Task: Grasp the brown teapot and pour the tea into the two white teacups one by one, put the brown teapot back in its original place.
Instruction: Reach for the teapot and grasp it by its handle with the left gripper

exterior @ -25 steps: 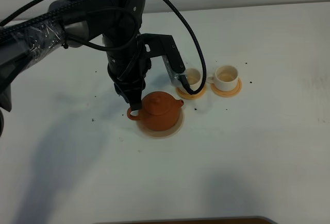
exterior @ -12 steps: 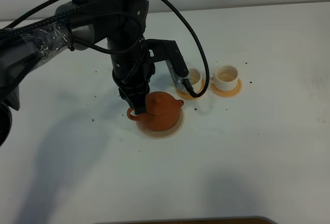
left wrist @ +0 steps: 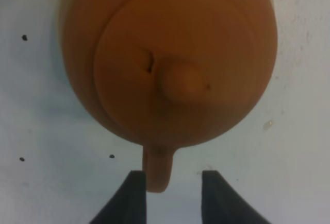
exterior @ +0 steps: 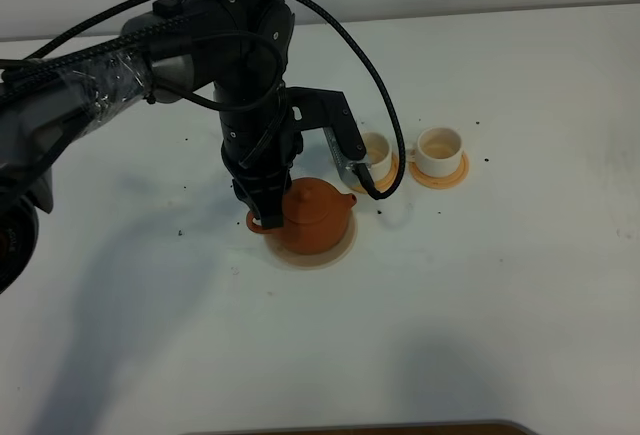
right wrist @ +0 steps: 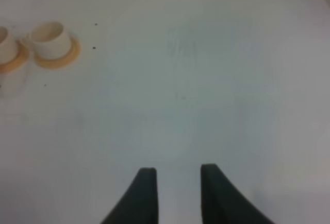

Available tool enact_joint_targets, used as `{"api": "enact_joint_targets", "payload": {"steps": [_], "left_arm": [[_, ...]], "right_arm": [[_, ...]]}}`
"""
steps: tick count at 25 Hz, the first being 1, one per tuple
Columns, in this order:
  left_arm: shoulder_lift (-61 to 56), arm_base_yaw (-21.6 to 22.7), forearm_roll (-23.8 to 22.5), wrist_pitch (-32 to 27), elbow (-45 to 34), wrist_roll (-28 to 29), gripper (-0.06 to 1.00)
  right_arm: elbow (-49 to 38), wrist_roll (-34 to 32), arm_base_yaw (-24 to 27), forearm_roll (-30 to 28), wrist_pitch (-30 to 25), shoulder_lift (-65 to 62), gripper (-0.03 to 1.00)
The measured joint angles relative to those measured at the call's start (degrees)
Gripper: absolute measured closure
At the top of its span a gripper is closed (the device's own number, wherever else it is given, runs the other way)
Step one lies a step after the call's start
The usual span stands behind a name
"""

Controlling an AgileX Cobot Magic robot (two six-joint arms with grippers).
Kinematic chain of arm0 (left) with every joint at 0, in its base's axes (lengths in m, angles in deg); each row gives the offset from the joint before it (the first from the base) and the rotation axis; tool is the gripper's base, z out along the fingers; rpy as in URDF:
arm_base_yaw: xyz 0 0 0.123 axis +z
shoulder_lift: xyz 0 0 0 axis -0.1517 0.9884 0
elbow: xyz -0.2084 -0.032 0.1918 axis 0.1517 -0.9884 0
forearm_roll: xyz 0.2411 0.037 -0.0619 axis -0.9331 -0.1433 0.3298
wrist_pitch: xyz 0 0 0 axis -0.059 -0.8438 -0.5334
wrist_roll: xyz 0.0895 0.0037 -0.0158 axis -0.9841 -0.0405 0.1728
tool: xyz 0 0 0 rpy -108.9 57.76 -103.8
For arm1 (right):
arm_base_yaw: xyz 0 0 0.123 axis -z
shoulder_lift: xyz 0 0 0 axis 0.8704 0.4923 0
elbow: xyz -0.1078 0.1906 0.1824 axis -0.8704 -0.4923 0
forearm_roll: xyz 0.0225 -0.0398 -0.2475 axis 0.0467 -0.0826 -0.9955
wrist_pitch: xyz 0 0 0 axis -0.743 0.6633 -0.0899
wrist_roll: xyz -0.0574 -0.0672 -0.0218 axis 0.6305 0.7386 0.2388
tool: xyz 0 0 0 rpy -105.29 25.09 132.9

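Observation:
The brown teapot (exterior: 316,215) sits upright on the pale beige disc (exterior: 300,258), lid on, spout toward the cups. My left gripper (exterior: 267,217) is down at its loop handle. In the left wrist view the handle (left wrist: 157,175) stands between the open fingers of the left gripper (left wrist: 172,195), against one finger with a gap to the other. Two white teacups (exterior: 374,150) (exterior: 438,144) stand on orange coasters to the teapot's right. My right gripper (right wrist: 178,193) is open and empty over bare table, with the cups (right wrist: 50,37) far off; it is out of the high view.
A black cable (exterior: 385,125) loops from the left arm over the nearer cup. Small dark specks lie scattered on the white table (exterior: 520,275). A brown edge (exterior: 350,427) shows at the table's front.
The left arm has shifted a little to the right and lower by the teapot's handle. The teapot has stayed on the disc.

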Motion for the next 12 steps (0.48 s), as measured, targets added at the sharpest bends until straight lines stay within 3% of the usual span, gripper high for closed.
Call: {"api": "enact_joint_targets", "payload": {"steps": [12], "left_arm": [[1.26, 0.89, -0.9, 0.0, -0.55, -0.12, 0.54]], "right_arm": [[0.0, 0.0, 0.0, 0.07, 0.0, 0.0, 0.73]]}}
